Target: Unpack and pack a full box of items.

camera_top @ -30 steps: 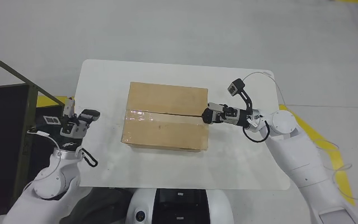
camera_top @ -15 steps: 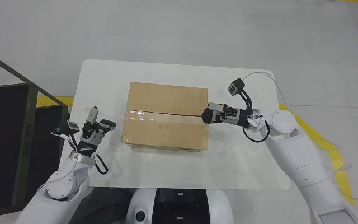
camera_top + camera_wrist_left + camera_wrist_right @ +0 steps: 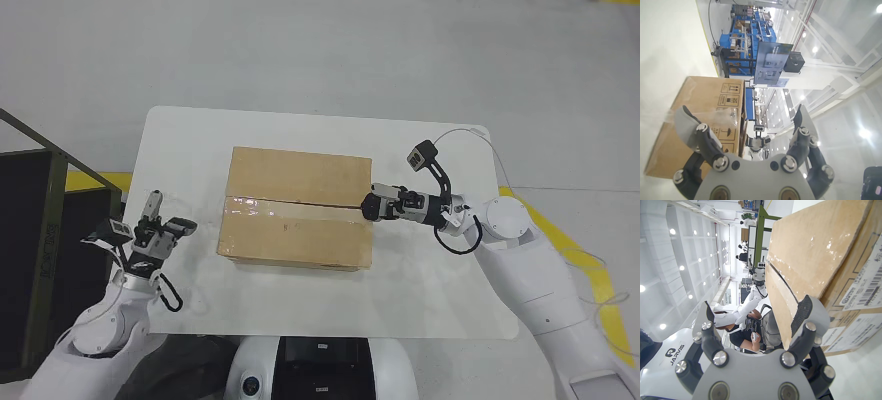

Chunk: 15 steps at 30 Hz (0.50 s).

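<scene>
Only the left end effector [image 3: 172, 213] moved down.

White table [image 3: 420, 290]; taped cardboard box [image 3: 295, 208] at centre.

box [image 3: 295, 205] | look: you have one brown cardboard carton; glossy clear tape runs along its centre seam | state: top flaps down; the seam shows as a dark slit at the right end | pose: flat, long side across | place: middle of the white bench [image 3: 430, 290] | faces: handling symbols on the left end; white labels on the right end
</scene>
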Available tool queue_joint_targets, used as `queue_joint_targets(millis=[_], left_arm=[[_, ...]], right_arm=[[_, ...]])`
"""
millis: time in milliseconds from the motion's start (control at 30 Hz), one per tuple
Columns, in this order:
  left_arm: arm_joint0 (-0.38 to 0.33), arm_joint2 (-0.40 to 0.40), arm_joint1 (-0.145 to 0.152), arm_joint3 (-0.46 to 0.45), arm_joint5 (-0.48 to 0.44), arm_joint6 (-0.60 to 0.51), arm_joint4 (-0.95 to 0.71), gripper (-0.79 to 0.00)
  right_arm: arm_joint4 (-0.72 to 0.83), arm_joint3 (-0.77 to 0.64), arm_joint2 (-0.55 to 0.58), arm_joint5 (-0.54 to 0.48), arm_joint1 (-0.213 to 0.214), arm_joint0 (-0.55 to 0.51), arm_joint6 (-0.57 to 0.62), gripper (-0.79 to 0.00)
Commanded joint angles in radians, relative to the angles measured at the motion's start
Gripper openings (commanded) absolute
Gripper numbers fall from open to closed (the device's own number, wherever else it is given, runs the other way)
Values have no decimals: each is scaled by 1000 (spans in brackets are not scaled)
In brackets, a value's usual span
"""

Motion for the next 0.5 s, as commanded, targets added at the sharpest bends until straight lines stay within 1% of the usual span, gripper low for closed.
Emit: queue_joint_targets(millis=[0, 133, 233, 367, 467], left_arm=[[11, -24, -3, 19, -3, 2, -12, 0], [23, -53, -8, 34, 7, 0, -5, 0], [19, -59, -13, 34, 34, 1, 11, 0], [-2, -43, -15, 32, 107, -66, 23, 0], [-21, -24, -18, 37, 150, -96, 44, 0]], right_arm=[[0, 0, 0, 0, 0, 0, 0, 0], [0, 0, 0, 0, 0, 0, 0, 0], [0, 0, 0, 0, 0, 0, 0, 0], [0, 0, 0, 0, 0, 0, 0, 0], [0, 0, 0, 0, 0, 0, 0, 0]])
